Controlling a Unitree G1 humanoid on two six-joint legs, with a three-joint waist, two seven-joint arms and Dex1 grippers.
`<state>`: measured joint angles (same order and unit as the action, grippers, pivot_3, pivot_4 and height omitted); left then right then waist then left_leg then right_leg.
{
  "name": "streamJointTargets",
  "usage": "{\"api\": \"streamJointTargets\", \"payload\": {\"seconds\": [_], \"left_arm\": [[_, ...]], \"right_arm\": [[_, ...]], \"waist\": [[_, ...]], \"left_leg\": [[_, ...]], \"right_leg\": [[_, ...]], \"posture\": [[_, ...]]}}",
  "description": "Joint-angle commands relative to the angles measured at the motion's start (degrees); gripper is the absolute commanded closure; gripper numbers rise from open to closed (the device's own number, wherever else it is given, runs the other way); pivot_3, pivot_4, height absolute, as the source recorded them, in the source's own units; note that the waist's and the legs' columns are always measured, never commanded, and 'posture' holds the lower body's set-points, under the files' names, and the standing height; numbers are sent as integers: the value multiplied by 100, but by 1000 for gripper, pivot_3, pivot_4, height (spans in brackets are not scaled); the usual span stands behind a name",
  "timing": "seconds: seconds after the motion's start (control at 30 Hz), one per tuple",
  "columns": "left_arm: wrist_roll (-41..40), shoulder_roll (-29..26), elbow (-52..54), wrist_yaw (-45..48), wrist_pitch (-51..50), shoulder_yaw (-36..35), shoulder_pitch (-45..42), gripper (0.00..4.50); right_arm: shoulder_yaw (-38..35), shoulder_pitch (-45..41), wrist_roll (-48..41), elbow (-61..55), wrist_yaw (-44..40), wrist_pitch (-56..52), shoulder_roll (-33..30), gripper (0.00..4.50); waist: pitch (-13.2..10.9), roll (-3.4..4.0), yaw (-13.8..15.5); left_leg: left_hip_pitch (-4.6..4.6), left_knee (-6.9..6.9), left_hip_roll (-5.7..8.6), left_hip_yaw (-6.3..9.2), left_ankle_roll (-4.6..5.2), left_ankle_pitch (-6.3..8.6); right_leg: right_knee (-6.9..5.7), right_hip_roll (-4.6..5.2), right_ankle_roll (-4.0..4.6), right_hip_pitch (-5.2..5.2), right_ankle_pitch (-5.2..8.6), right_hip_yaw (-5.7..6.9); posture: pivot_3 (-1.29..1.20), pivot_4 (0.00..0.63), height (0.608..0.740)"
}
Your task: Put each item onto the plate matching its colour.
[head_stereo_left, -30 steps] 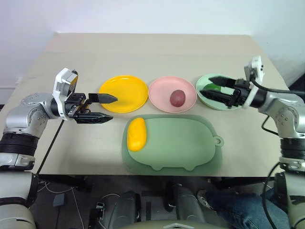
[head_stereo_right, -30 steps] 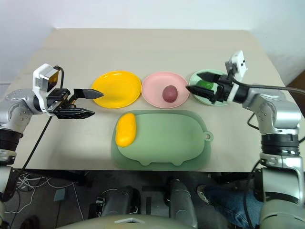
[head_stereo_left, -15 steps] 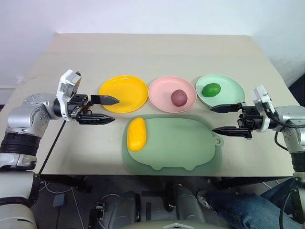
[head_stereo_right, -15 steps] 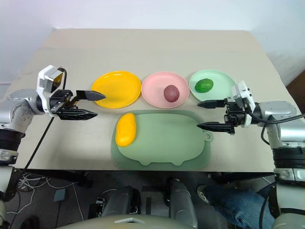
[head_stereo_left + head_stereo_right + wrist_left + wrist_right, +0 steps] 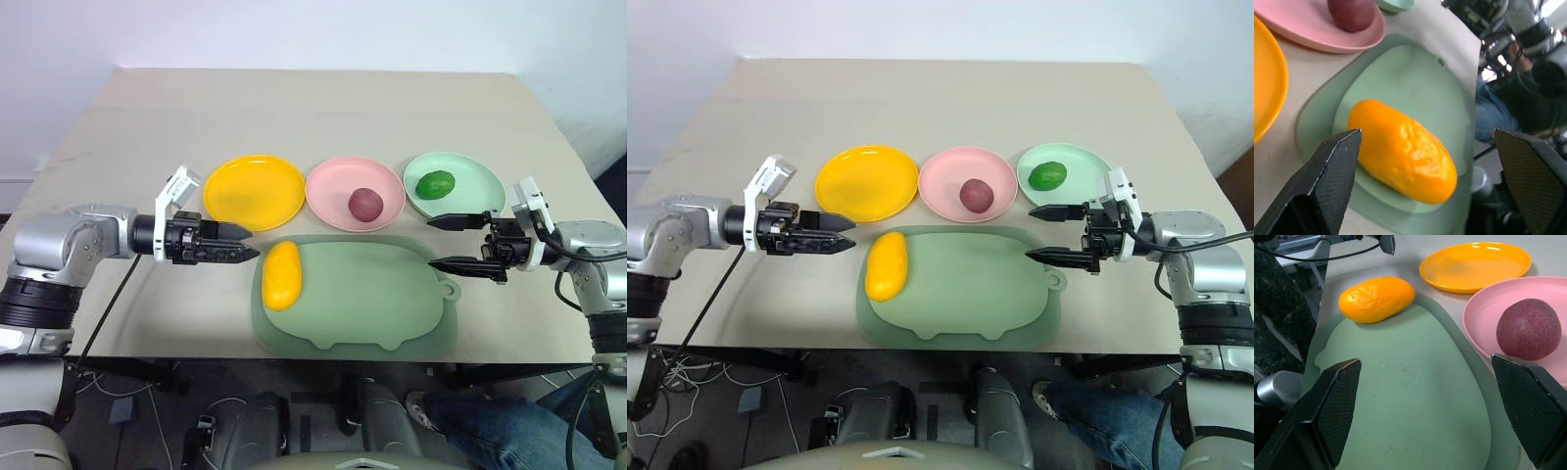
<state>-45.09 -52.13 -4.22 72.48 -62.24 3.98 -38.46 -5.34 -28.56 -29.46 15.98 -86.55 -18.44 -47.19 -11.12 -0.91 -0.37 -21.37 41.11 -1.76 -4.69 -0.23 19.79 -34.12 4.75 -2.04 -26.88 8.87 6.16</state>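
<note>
Since a second ago the right gripper [image 5: 458,242] has left the mint plate and the left gripper [image 5: 239,254], both wide open and empty, has rolled toward the yellow oblong fruit [image 5: 280,275] just beside it, crosswise on the pig-shaped tray [image 5: 392,294]; three fruits, three plates, two matched.

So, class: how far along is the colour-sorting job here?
Done: the green piece lies on the mint plate, the purple piece on the pink plate. In hand: nothing; the left gripper points at the yellow piece, jaws open. Left: move it from the pig tray to the yellow plate.
</note>
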Motion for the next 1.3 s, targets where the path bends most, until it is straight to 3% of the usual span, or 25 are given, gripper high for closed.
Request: {"api": "streamJointTargets", "payload": {"seconds": [0.03, 0.13, 0.33, 0.6, 0.7, 1.0, 1.3], "left_arm": [[-380, -133, 912, -458, -1024, -124, 186, 0], [-645, -50, 1054, -880, -1959, -237, 187, 0], [210, -261, 1601, -1814, -1613, 114, 362, 0], [329, 645, 1164, -3002, -2800, -395, -172, 0], [56, 700, 978, -2933, -3022, -682, -318, 0], [-350, 319, 294, -2794, -3026, -597, -516, 0], [-1836, 578, -123, -3695, -3026, -619, -517, 0]], "right_arm": [[-53, -134, 30, -22, 108, 51, 59, 41], [-39, -134, 33, -24, 132, 11, 74, 41], [-71, -102, 37, -21, 202, 13, 103, 41], [-73, -55, 85, 28, 269, 53, 123, 41], [-33, -34, 126, 33, 280, 89, 148, 41], [-30, -97, 175, 102, 330, 75, 205, 41], [-3, -50, 273, 174, 326, 130, 197, 41]], "waist": [[0, 0, -13], [0, 0, -12], [0, 0, -12], [0, -1, 88], [-1, -2, 99], [-1, -2, 107], [-1, -2, 101]], "left_leg": [[0, -1, 0, 3, -1, 0], [3, -2, 0, 10, -5, -3], [6, -3, 1, 12, -8, -5], [8, 0, 4, 6, -10, -6], [7, 1, 4, 0, -12, -7], [11, 1, 3, 0, -16, -9], [12, 2, 4, 6, -17, -10]], "right_leg": [[1, 0, 0, 0, 0, 0], [-2, -1, 0, 0, 0, -5], [-1, -2, 1, 0, 0, -7], [-1, -1, 1, 5, 0, -8], [-2, -2, 1, 5, -1, -6], [-2, -1, 1, 7, 0, -7], [-4, 2, 1, 11, -1, -5]], "posture": [[0, 150, 740], [0, 150, 740], [0, 150, 740], [0, 150, 740], [0, 150, 740], [0, 150, 740], [0, 150, 740]]}}
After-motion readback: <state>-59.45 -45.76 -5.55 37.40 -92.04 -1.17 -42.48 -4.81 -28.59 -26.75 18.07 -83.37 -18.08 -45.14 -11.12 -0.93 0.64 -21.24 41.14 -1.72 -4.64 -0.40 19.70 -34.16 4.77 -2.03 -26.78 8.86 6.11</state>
